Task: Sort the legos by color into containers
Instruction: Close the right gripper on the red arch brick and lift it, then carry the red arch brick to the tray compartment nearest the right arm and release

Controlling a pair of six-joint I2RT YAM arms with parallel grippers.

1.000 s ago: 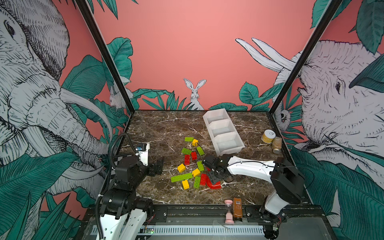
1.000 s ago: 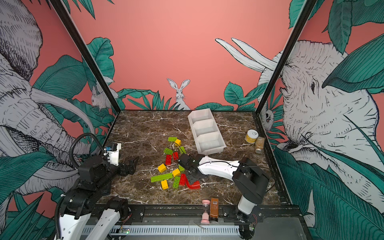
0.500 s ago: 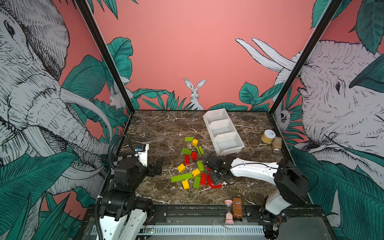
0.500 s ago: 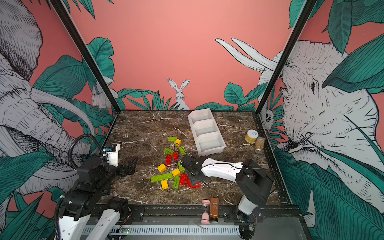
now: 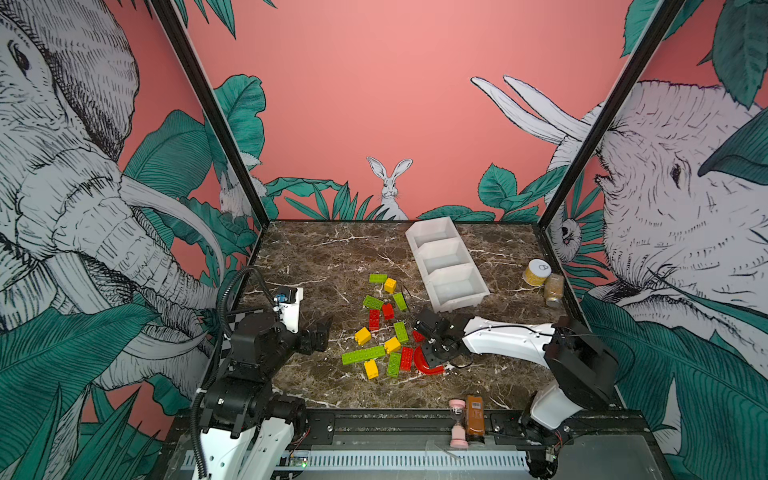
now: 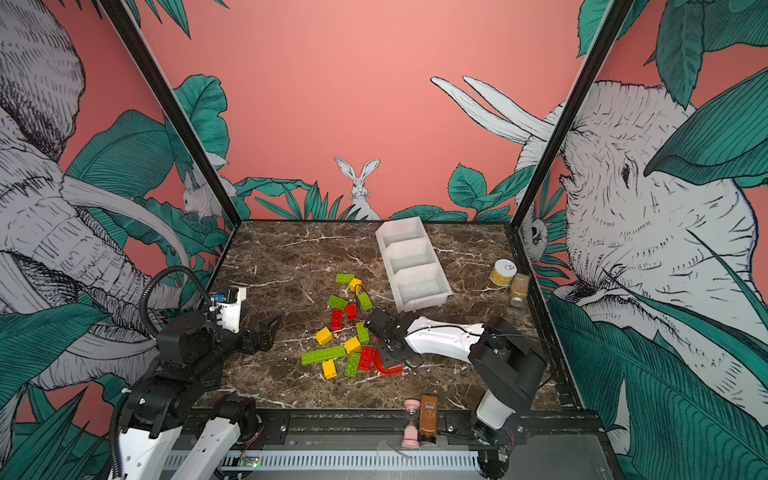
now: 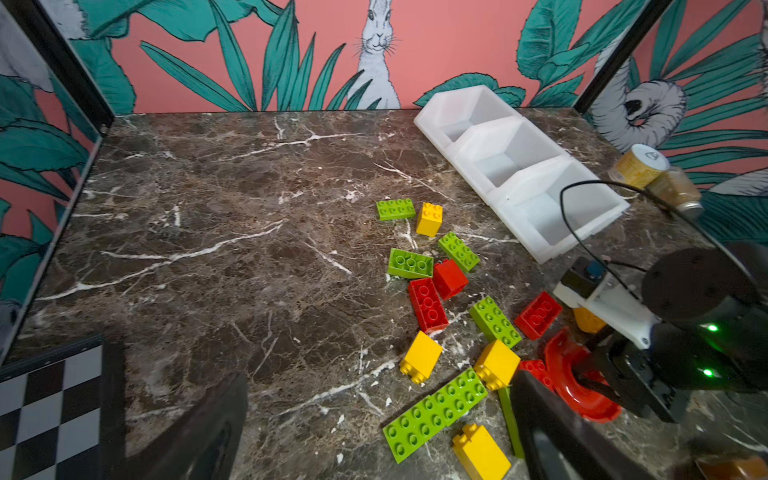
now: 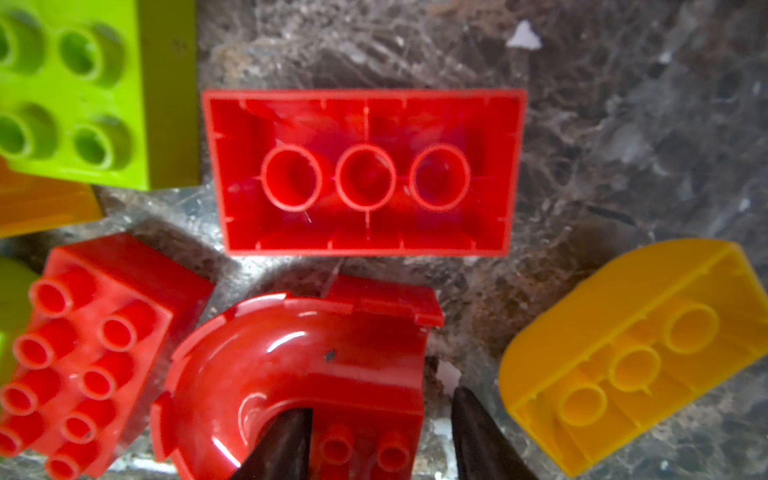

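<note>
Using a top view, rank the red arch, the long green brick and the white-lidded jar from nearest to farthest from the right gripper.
1. The red arch: directly under the right gripper, whose fingers straddle one leg.
2. The long green brick: to the gripper's left, across the pile.
3. The white-lidded jar: far back, by the right wall.

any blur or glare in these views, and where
Right wrist view: white glare streaks on the red arch piece, lime green brick soft, right gripper's fingertips dark and blurred. Left wrist view: left gripper's fingers dark, out of focus; legos sharp. Both top views: evenly lit, crisp.
</note>
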